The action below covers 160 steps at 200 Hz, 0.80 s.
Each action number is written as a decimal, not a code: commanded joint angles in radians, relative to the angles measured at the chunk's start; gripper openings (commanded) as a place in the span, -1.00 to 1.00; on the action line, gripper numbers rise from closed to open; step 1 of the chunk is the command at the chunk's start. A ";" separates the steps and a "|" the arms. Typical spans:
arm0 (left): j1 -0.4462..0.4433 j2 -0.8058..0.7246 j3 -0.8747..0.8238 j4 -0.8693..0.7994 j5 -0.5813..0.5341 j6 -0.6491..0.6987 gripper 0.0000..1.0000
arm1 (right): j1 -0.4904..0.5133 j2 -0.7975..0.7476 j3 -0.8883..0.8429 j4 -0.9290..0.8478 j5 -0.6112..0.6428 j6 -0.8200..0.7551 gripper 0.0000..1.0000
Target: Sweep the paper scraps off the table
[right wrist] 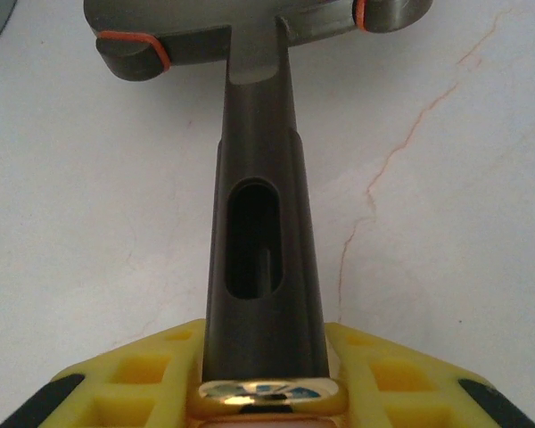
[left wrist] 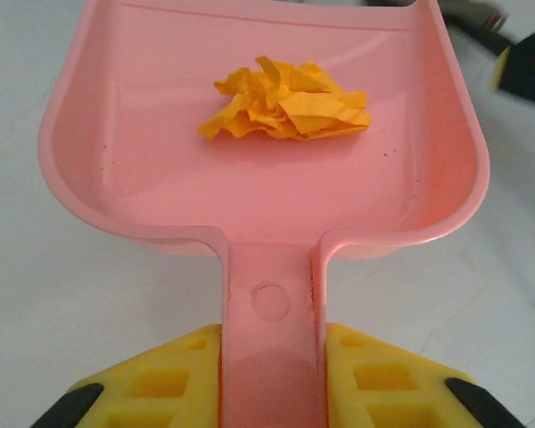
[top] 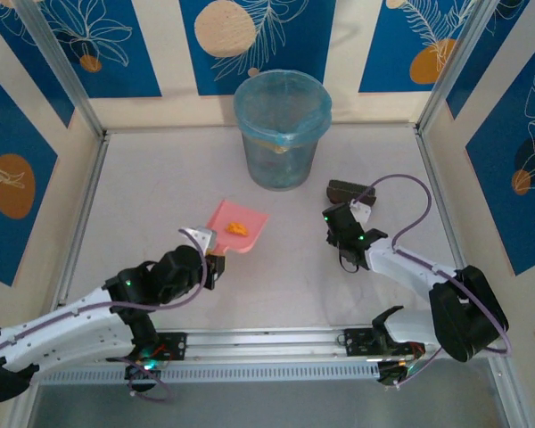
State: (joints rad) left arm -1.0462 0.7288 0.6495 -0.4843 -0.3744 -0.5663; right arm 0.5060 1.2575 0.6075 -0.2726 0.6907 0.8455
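A pink dustpan [top: 223,218] is held above the table [top: 152,187] left of centre. One crumpled orange paper scrap [top: 238,228] rests inside it. My left gripper [top: 216,267] is shut on the dustpan's handle. In the left wrist view the yellow fingers [left wrist: 160,383] press both sides of the handle [left wrist: 269,303], and the scrap [left wrist: 285,100] sits mid-pan. My right gripper [top: 345,228] is shut on the handle of a dark brush [top: 349,190]. The right wrist view shows that slotted handle [right wrist: 263,267] between the pads and the brush head [right wrist: 250,22] resting on the table.
A translucent bin [top: 281,129] lined with a blue bag stands at the back centre, beyond both tools. Aluminium rails [top: 80,214] edge the table on each side. Blue-and-cream patterned walls close in the back and sides.
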 commanded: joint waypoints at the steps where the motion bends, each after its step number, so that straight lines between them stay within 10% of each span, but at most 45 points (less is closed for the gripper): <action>1: -0.011 0.036 0.114 -0.053 -0.027 0.037 -1.00 | -0.004 0.012 0.039 0.045 -0.014 -0.007 -1.00; 83: 0.005 0.439 0.709 -0.208 -0.047 0.098 -1.00 | -0.004 0.055 0.070 0.020 -0.027 -0.013 -1.00; 160: 0.284 0.942 1.418 -0.313 0.445 -0.149 -1.00 | -0.004 0.078 0.101 -0.002 -0.038 -0.039 -1.00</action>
State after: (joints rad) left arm -0.8360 1.5654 1.8957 -0.7479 -0.1413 -0.5949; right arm 0.5041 1.3296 0.6655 -0.2779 0.6529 0.8307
